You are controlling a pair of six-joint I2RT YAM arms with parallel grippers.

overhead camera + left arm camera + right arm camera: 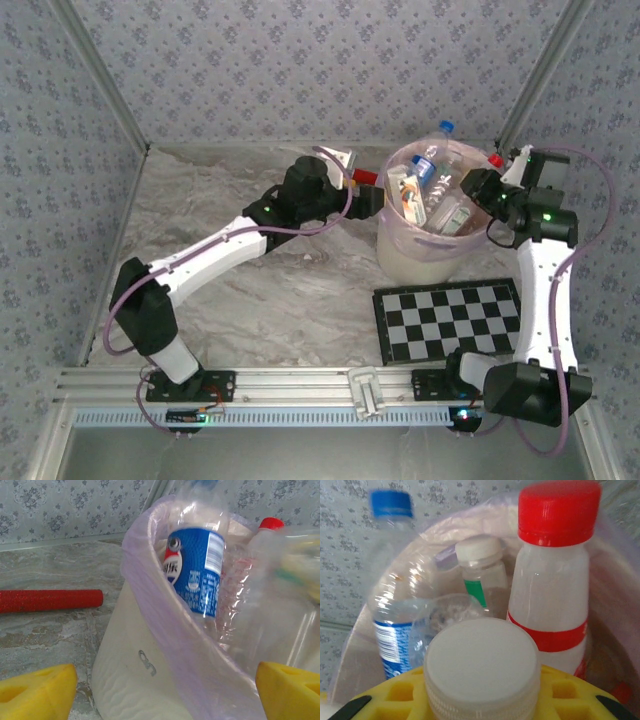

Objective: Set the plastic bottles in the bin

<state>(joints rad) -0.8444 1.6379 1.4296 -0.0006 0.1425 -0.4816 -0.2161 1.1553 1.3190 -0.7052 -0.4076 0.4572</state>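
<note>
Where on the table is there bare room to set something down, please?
Bare marble: between the left arm, the bin and the checkerboard, and left of that arm toward the wall. Crowded: the bin's bottles, where the right tool holds a white-capped bottle.

Cream-white bin (420, 255), lilac rim; its plastic bottles (550, 595) capped red, blue, white. Black-and-white checkerboard (450, 318); red tube (47, 600); grey-marbled surface (250, 300).

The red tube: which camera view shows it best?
The left wrist view: the red tube lies large and sharp, most of its length visible, left of the bin. In the top external view a short red end peeks out beside the bin's left rim.
</note>
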